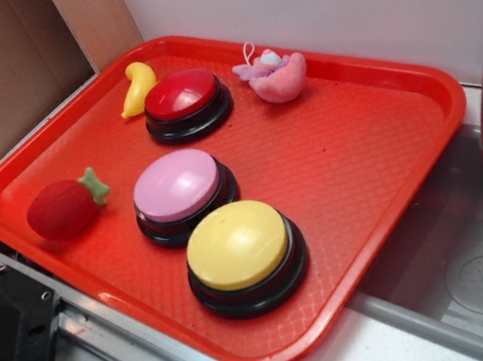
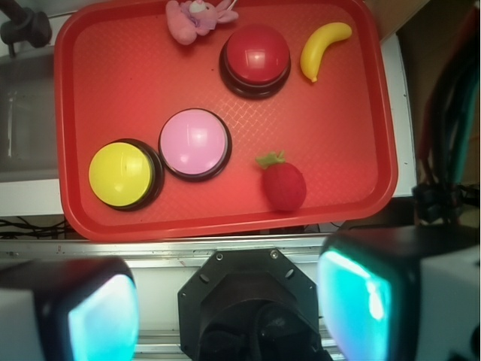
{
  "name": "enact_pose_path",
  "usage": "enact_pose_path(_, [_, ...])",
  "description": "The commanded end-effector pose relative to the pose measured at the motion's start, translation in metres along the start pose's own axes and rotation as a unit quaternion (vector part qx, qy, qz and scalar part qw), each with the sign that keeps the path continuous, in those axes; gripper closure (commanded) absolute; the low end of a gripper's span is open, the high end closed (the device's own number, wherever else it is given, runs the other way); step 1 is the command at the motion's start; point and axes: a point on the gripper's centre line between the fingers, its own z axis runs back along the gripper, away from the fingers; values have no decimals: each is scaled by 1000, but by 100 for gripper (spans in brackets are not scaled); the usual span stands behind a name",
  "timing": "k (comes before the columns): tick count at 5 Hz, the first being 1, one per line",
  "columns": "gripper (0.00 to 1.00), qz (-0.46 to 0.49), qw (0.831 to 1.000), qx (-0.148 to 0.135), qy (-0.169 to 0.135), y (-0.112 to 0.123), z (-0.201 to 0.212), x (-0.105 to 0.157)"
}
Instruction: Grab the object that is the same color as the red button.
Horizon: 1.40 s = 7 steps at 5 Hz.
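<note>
Strawberry (image 1: 63, 208) lies on its side on the red tray (image 1: 376, 147), untouched. Landmark for positions: red button (image 1: 186, 103). In the exterior view the strawberry sits well apart from the red button, down toward the tray's near-left corner, its green leaf end pointing toward the pink button (image 1: 183, 193). Nothing rests on it or against it; bare tray all round.

Other items relative to the red button: banana toy (image 1: 137, 87) just beside it on the far-left side, close to touching or touching (cannot tell which). Pink plush toy (image 1: 275, 77) near it on the other side, apart from it. Pink button next in line toward the camera, yellow button (image 1: 241, 254) beyond that, the two nearly touching at their bases.

Pincer (image 2: 225, 308): the wrist view shows both fingers at the bottom corners, one pad (image 2: 101, 320) left and one right, set wide apart with nothing between them. So released, holding nothing. It hangs high, outside the tray's near rim, over the metal rail and the arm's black base. In the wrist view the strawberry (image 2: 283, 184) is the item closest to that rim, well apart from the red button (image 2: 255, 57).

Progress, judged: nothing of the grab is done. Colour match is plain: strawberry and button top are both red. Remaining: travel over the strawberry, descend, close on it, lift.
</note>
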Motion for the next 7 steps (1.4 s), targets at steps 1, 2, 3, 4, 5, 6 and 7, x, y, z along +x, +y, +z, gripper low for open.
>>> enact_pose_path(1, [0,0,1000,0,0,0,0,0])
enact_pose_path(2, [0,-22,1000,7,3,-3,-20,5])
enact_pose_path(3, [0,-33,999,28,-20,11,-45,14])
enact_pose_path(4, [0,-27,998,47,-20,27,-76,21])
enact_pose_path(5, [0,-31,997,60,-49,48,-125,29])
enact_pose_path(6, [0,-36,998,47,-30,56,-158,29])
enact_pose_path(7, [0,-29,997,67,-25,60,-173,23])
